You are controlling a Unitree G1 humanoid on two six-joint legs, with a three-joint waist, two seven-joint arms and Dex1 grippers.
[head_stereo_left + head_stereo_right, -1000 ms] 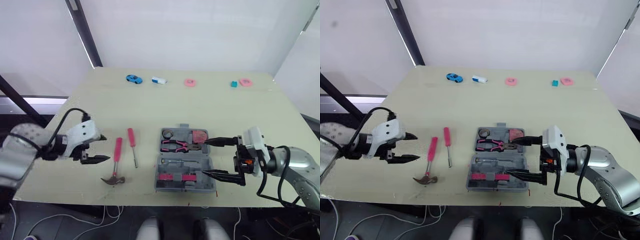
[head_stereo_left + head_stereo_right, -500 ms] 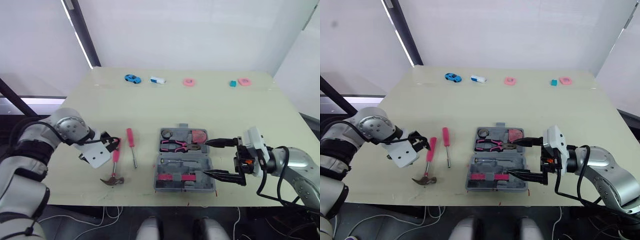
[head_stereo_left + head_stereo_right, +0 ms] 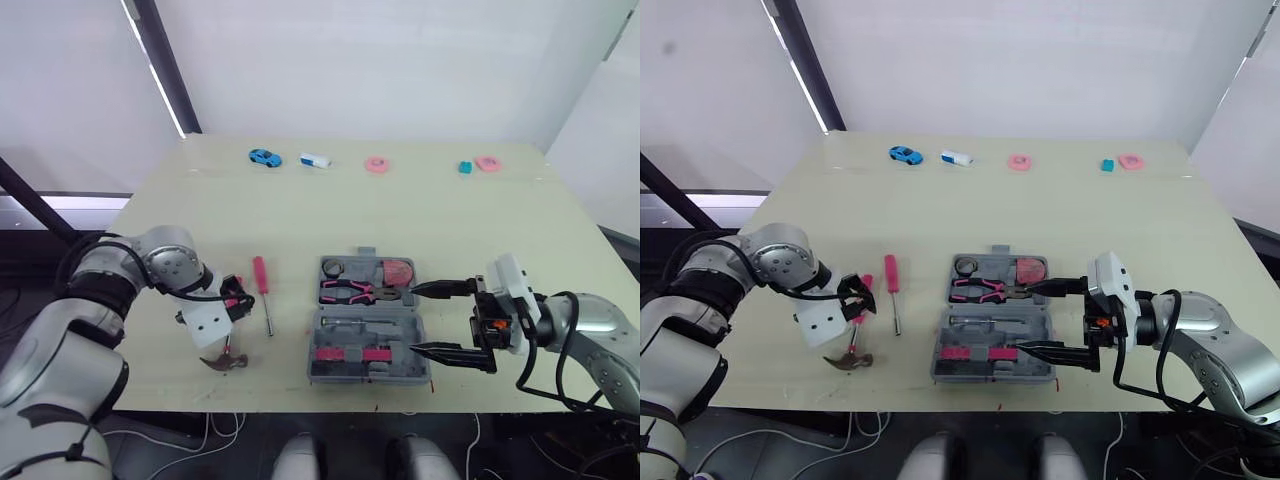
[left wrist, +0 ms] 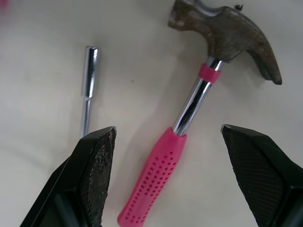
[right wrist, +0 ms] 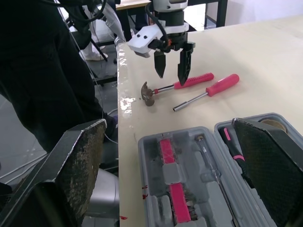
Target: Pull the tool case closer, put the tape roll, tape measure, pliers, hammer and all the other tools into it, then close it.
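Observation:
The grey tool case [image 3: 365, 322] lies open near the table's front edge, with a tape roll [image 3: 335, 268], a pink tape measure [image 3: 399, 271] and pink-handled pliers [image 3: 350, 292] in its far half. Left of it lie a red-handled driver [image 3: 262, 275] and a pink-handled hammer [image 4: 151, 179], its head [image 3: 225, 360] toward the front edge. My left gripper [image 4: 168, 128] points down over the hammer handle, open, one finger on each side, not touching. My right gripper [image 3: 414, 320] stands open at the case's right edge, holding nothing.
Along the table's far edge sit a blue toy car [image 3: 265, 158], a white block [image 3: 316, 160], two pink pieces [image 3: 377, 165] [image 3: 488, 163] and a teal cube [image 3: 466, 168]. The table's front edge [image 3: 270, 385] runs just beyond the hammer head.
My left gripper has swung right from the table's left side and turned downward over the hammer handle. The right gripper and the case have stayed put.

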